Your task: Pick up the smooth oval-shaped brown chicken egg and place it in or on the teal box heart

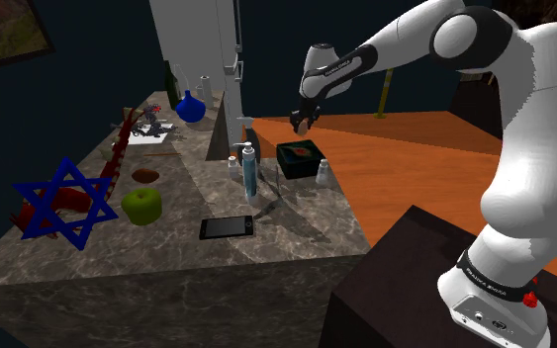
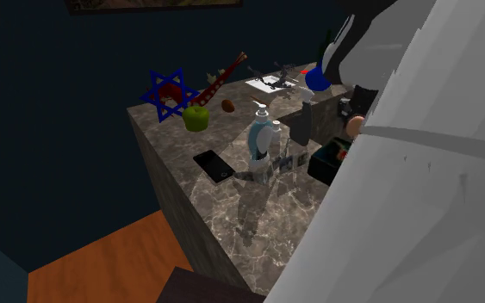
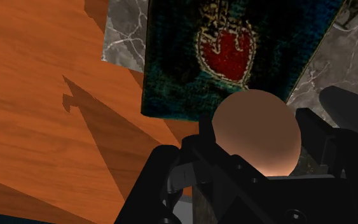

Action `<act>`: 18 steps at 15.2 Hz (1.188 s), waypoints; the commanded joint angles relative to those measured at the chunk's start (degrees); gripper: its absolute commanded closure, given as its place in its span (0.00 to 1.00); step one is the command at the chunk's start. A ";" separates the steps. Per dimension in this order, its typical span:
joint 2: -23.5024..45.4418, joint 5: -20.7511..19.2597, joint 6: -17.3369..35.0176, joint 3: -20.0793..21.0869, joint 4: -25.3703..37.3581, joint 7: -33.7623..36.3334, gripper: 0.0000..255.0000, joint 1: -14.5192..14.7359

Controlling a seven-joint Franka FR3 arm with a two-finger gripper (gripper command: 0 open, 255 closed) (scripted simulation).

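A smooth brown egg (image 3: 255, 132) sits clasped between the black fingers of my gripper (image 3: 257, 167), which is shut on it. Below the egg lies the dark teal box (image 3: 190, 70) with a red heart (image 3: 227, 51) on its lid. In the shoulder view the gripper (image 1: 304, 122) hangs in the air a little above the box (image 1: 301, 158), which rests at the marble counter's right edge. In the second exterior view the egg (image 2: 355, 126) shows just above the box (image 2: 326, 163), beside the big white arm.
On the counter (image 1: 296, 232) stand a soap dispenser (image 1: 249, 168), a small white bottle (image 1: 323, 173), a black phone (image 1: 227, 227), a green apple (image 1: 142, 206), a blue star (image 1: 63, 203) and a blue flask (image 1: 189, 107). Orange floor (image 1: 405, 158) lies past the counter's right edge.
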 commanded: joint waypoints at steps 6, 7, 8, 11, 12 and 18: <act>3.07 -1.20 3.54 -0.92 -0.48 0.83 1.00 0.61; 3.51 -1.37 4.07 -1.06 -0.58 0.96 1.00 0.70; 3.95 -1.55 4.59 -1.21 -0.66 1.09 1.00 0.79; 5.06 -1.97 5.85 -1.57 -0.81 1.41 1.00 1.02; 5.07 -1.97 5.85 -1.58 -0.80 1.41 1.00 1.03; 5.07 -1.97 5.85 -1.58 -0.80 1.41 1.00 1.03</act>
